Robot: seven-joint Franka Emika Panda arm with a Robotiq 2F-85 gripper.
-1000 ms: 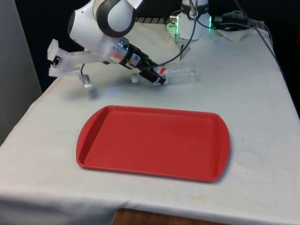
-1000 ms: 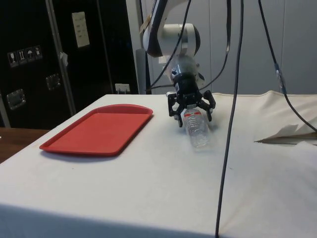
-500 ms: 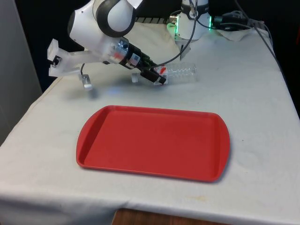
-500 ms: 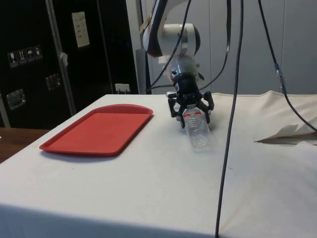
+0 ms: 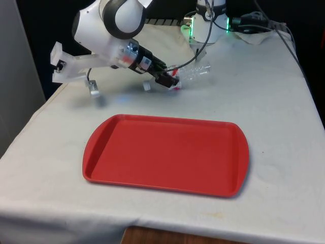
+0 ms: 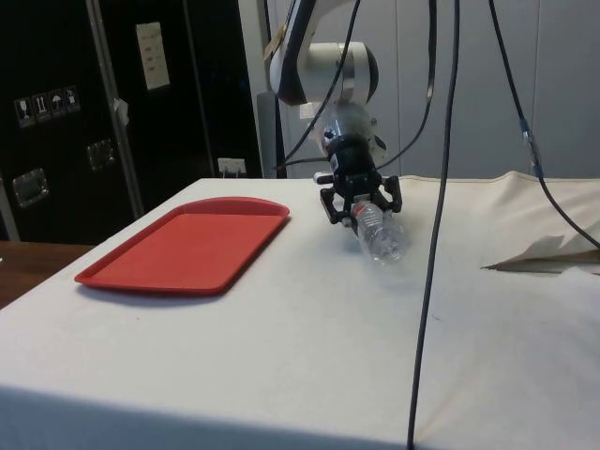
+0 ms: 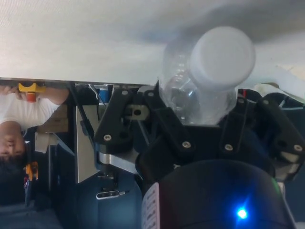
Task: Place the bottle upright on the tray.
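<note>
- The bottle (image 5: 195, 72) you are after is clear plastic with a red label near its neck. It sits beyond the tray's far edge, close to the robot's end of the table.
- Its long axis is close to level, tilted a little, with the base end pointing away from the fingers and slightly raised; in the side view the bottle (image 6: 380, 234) appears to hang just clear of the cloth.
- The gripper (image 5: 171, 80) has its fingers clamped on the neck end, so the body sticks out past the fingertips, at a clear angle to the wrist. In the wrist view the bottle (image 7: 205, 76) runs away from the camera between the two black fingers (image 7: 164, 126), its round end facing you.
- That relation is what your next move turns on, as I judge it: to stand the bottle up you must rotate the wrist until the base points down.
- The red tray (image 5: 101, 152) lies flat and bare, well apart from the bottle, nearer the front camera.
- A person (image 7: 19, 124) shows in the wrist view, in a white top.
</note>
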